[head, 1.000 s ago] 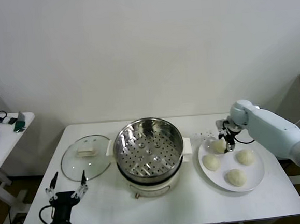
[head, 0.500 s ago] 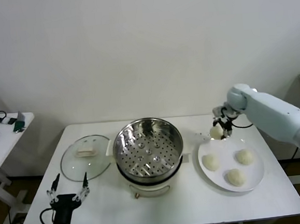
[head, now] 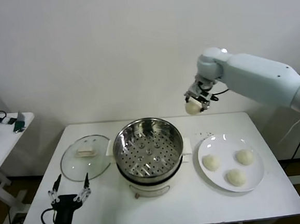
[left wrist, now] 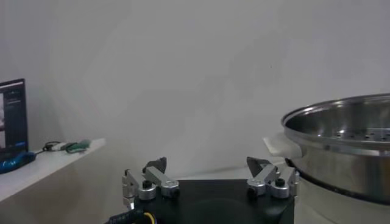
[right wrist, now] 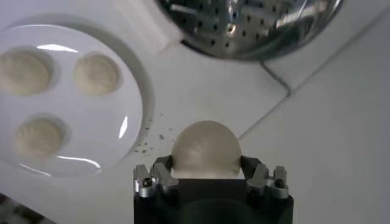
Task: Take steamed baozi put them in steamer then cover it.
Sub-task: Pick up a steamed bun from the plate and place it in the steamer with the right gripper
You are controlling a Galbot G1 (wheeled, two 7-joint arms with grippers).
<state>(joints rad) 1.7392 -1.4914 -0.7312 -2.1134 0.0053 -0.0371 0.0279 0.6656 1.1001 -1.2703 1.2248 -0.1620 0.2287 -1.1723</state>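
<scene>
My right gripper (head: 194, 105) is shut on one steamed baozi (head: 193, 108) and holds it high in the air, behind and to the right of the steamer (head: 148, 148); the wrist view shows the bun (right wrist: 205, 149) between the fingers. Three more baozi (head: 211, 162) (head: 244, 156) (head: 235, 177) lie on the white plate (head: 254, 181). The steamer's perforated tray holds nothing. The glass cover (head: 86, 156) lies flat on the table left of the steamer. My left gripper (head: 69, 191) is open and idle at the table's front left edge.
A small side table (head: 6, 139) with cables and small items stands at the far left. The white wall is close behind the table. In the left wrist view the steamer's rim (left wrist: 341, 131) shows beside the open left gripper (left wrist: 209, 175).
My right gripper has lifted one baozi off the plate and carried it up and to the left, toward the steamer. The left arm has hardly moved.
</scene>
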